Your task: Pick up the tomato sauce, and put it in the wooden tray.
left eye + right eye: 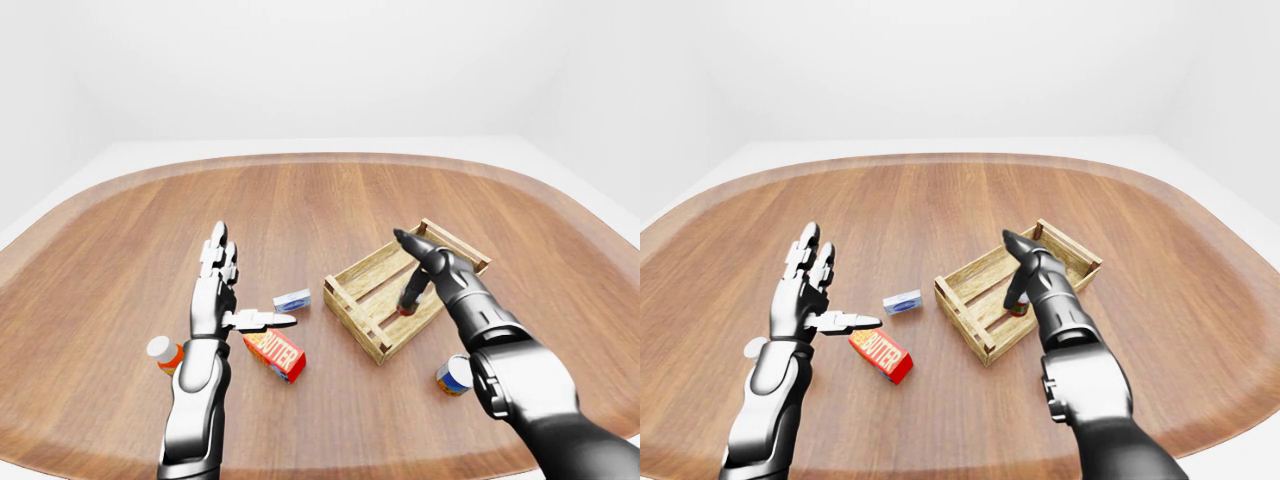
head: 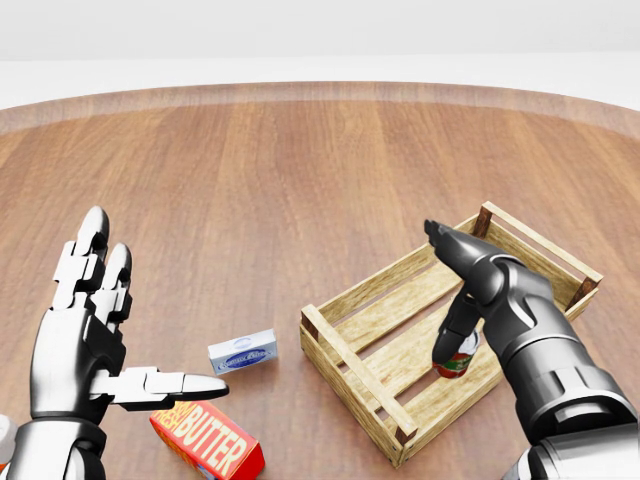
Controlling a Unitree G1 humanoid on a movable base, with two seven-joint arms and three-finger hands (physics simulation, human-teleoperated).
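A small red-labelled tomato sauce can (image 2: pixel 459 358) stands upright on the slats of the slatted wooden tray (image 2: pixel 352 300), at lower right of the head view, its long axis vertical. The dark right hand (image 2: pixel 462 290) is spread open above it, one finger pointing toward the upper left of the frame and another reaching down to, or just beside, the can's left flank; whether that finger actually touches cannot be told. The can lies directly under and slightly right of the fingertips, so any withdrawal would, by judgement, need to go upward to avoid tipping it. The placement looks essentially complete.

The silver left hand (image 2: pixel 85 340) hovers at lower left, fingers splayed and empty, well apart from the tray; the right hand is plainly the nearer. Just beside it lie a red butter box (image 2: pixel 208 442) and a small blue-and-white carton (image 2: pixel 242 352).

The left-eye view adds what the head view crops: an orange bottle with a white cap (image 1: pixel 165 353) at the left forearm and a blue-banded tin (image 1: pixel 454 376) outside the tray, below it in the frame.
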